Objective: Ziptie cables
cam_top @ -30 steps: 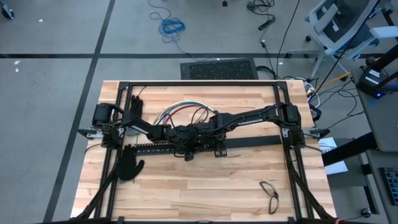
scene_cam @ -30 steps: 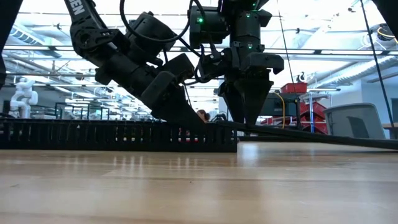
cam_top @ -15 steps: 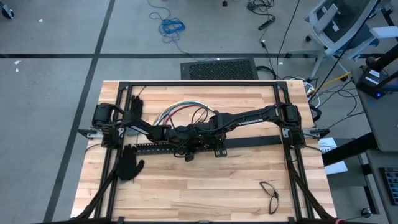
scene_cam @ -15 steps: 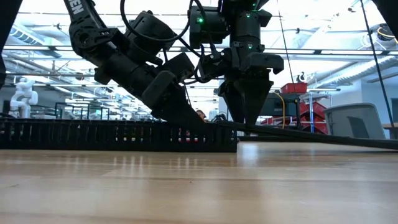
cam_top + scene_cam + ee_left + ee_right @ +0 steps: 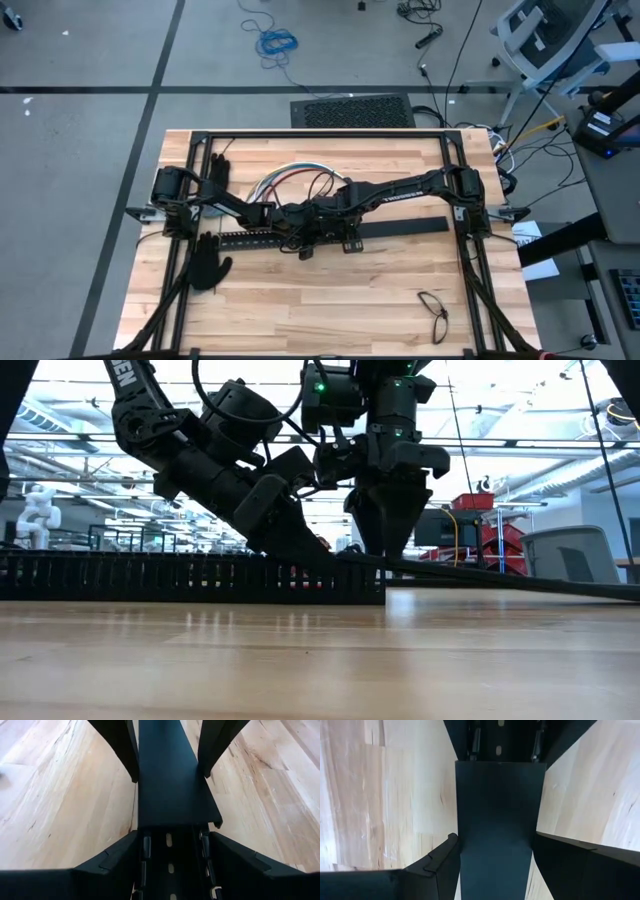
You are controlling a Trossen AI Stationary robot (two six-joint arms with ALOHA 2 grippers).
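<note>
A: Item one, the left gripper?

B: Centre of the high view, low over the table. Its two fingers are closed against the side walls of the slotted black bar, one on each side. In the low view its arm slants down from the upper left to the bar's right end.

A: Item two, the right gripper?

B: Just right of the left one, nose to nose with it. It points straight down in the low view. Its fingers clamp the two edges of a flat black strip.

A: How do bar and strip lie?

B: End to end in one line across the middle of the table. The slotted bar runs toward the left of the high view, the flat strip toward the right. In the left wrist view the strip's end overlaps the open end of the bar.

A: The cables?

B: Loose loops of red, white and blue, above centre in the high view, just beyond the two grippers. Neither gripper holds them.

A: Remaining stock?

B: One black glove at upper left of the table, a second glove at lower left below the bar's end, and a pair of glasses at lower right, well apart from everything else.
</note>
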